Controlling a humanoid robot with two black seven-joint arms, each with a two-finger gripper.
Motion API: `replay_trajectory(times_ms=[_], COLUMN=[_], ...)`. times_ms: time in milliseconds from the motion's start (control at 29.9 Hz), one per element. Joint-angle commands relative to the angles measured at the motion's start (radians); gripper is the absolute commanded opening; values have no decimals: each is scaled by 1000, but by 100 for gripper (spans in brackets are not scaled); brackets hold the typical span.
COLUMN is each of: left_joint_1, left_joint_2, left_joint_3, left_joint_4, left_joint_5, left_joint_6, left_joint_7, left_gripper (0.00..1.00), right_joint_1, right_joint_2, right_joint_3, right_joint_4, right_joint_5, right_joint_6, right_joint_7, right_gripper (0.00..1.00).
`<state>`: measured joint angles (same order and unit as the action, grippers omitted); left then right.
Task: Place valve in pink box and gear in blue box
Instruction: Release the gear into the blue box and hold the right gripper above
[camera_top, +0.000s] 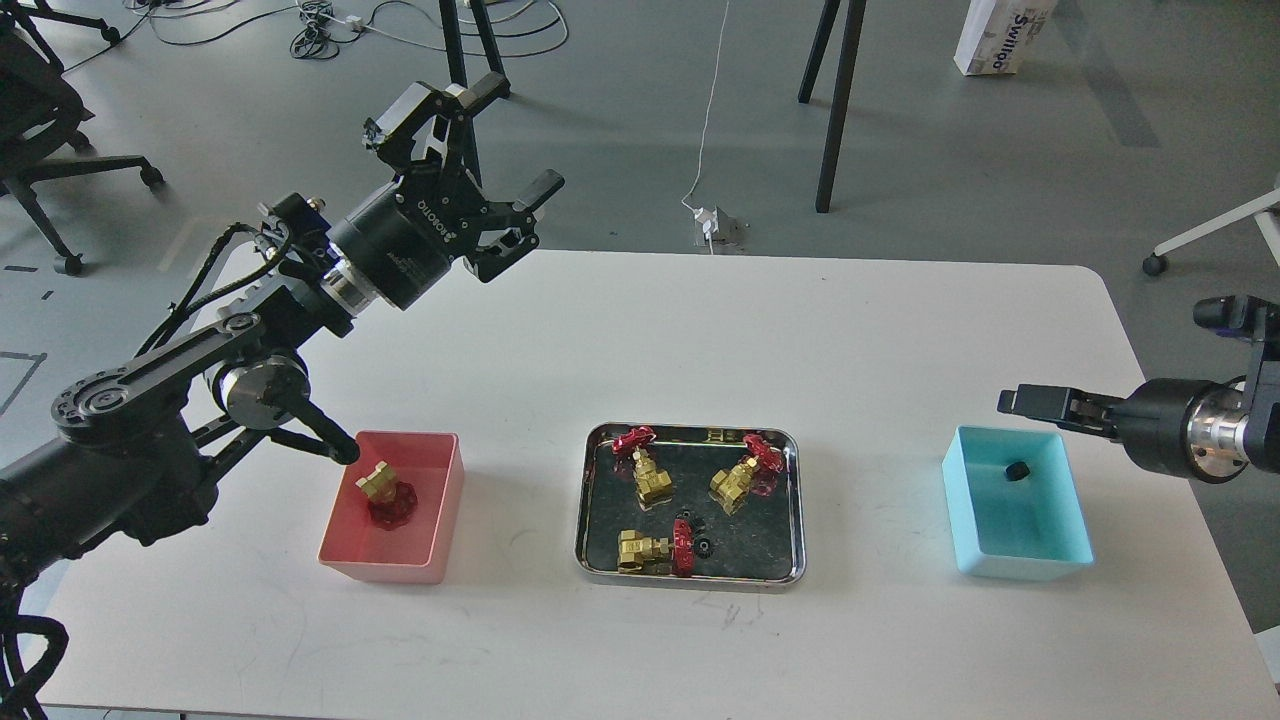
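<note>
Pink box (440, 520): sits near the table's front left, open top, plain salmon walls.
Valve (385, 495): lies inside the pink box, brass body tilted up to the left, red handwheel resting against the box floor.
Steel tray (590, 500): at the table's middle, between the two boxes and apart from both; it holds three more brass valves with red handwheels and a small black gear (705, 546) near the front one.
Blue box (1060, 520): front right of the table, light cyan, open top.
Gear in blue box (1016, 471): a tiny dark round piece on the floor of the box, toward its back wall; its teeth are too small to make out.
Right gripper (1010, 401): reaches in from the right edge, level, its tip just past the blue box's back left corner; seen side-on and dark, so whether the fingers are parted cannot be told.
Left gripper (515, 140): raised high beyond the table's back left, arm bent up from the left edge; fingers spread wide, holding nothing.
White table (850, 350): bears the tray and both boxes.
</note>
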<state>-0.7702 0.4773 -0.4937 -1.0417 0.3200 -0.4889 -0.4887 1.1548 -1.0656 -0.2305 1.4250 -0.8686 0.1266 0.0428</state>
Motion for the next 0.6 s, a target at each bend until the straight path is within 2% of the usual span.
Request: replay_trajectory(times_ms=[0, 67, 100, 234, 267, 334, 468, 568], left_joint_1=[-59, -93, -110, -193, -201, -202, -196, -166], left_joint_2=[-9, -25, -46, -126, -129, -135, -210, -233], left_joint_3=[1, -5, -6, -46, -69, -107, -164, -166], left_joint_4=[112, 199, 237, 386, 400, 426, 486, 491], left_joint_5=[-2, -4, -9, -59, -93, -171, -272, -285], left_joint_6=[0, 0, 0, 0, 0, 0, 0, 0], left_joint_7=[0, 0, 0, 0, 0, 0, 0, 0], left_gripper=[99, 99, 99, 99, 99, 99, 100, 100], right_joint_1=[-4, -6, -6, -7, -7, -10, -58, -81], right_joint_2=[2, 18, 30, 100, 122, 165, 237, 294], right_joint_3=[186, 264, 292, 350, 356, 368, 378, 401], right_joint_4=[-37, -41, -41, -84, -113, -171, -262, -320], right_joint_5=[271, 470, 558, 955, 1032, 1173, 1244, 1246], right_joint_6=[-45, -96, -123, -139, -125, -32, 334, 362], right_joint_7=[18, 92, 144, 411, 446, 446, 446, 446], right_gripper=[100, 100, 100, 100, 100, 100, 100, 100])
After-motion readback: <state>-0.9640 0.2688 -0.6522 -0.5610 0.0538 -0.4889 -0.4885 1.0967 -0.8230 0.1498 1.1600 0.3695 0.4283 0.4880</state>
